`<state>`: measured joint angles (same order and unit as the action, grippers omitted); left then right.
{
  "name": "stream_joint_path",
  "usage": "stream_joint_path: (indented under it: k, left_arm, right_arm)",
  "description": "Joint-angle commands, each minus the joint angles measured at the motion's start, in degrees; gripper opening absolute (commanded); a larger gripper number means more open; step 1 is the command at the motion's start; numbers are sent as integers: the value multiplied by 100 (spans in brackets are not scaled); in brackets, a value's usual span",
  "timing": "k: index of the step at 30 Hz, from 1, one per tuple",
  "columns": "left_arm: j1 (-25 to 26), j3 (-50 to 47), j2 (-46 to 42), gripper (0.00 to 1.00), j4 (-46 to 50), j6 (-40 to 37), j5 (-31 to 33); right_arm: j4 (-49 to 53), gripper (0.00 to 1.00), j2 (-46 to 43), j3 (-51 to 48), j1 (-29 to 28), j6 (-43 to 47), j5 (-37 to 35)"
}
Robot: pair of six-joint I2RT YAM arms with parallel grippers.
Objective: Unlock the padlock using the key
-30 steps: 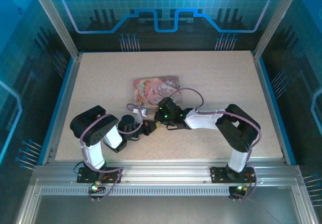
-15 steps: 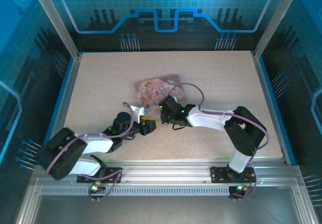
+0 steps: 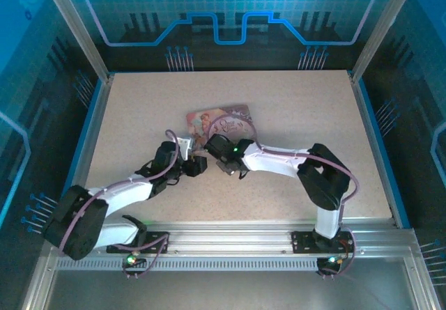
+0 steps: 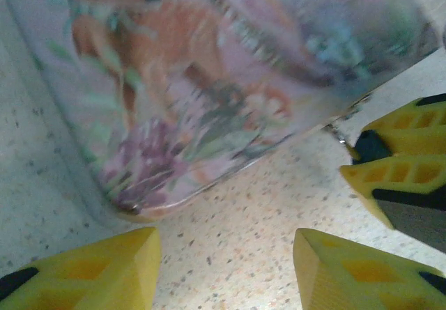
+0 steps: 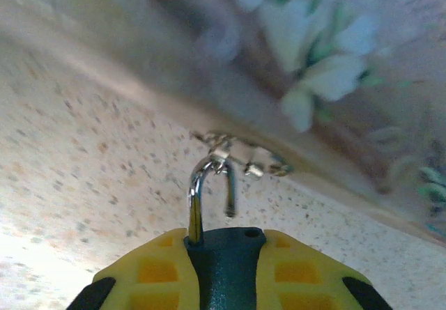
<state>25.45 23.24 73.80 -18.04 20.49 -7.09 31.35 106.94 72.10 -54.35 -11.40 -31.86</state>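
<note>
- Left wrist view: the left fingers [image 4: 104,275], pinched shut a second ago, now stand about half open over the bare worktop [image 4: 244,212] and hold nothing.
- The right fingers [image 5: 157,272] are at the pink tin [image 4: 209,80] and grip the padlock [image 5: 223,268] by its body.
- One leg of the shackle [image 5: 198,184] hangs free of the body, so the lock looks sprung.
- The shackle hooks the tin's clasp at its near edge, right of the left fingers.
- Where the key is, I cannot tell.

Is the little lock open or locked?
Open. On the padlock in the right wrist view, one end of the silver loop sits in the body, but the other end hangs free near an empty hole.
</note>
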Motion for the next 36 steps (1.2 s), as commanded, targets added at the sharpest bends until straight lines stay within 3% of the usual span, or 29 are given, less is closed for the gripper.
stream_joint_path:
  k: [1,10,19,26,32,36]
  left_arm:
    - [-135,31,402,52,-260,166,21]
    - [-615,81,1096,47,-864,351,-364]
    - [-814,186,1360,47,-1095,278,-783]
    - [-875,105,1638,45,-1601,392,-981]
    - [-884,119,1700,45,-1750,312,-1149]
    - [-884,160,1791,43,-1989,395,-1635]
  right_arm:
    - [95,0,176,53,-179,902,-701]
    - [-1032,0,187,-307,-499,2538,-1060]
    - [-2171,0,-25,-744,-396,4750,-613]
    - [-2330,0,-138,-529,-200,4990,-945]
    - [-2291,0,-692,-927,20,4827,74]
    - [-2533,0,-618,-1079,117,4979,418]
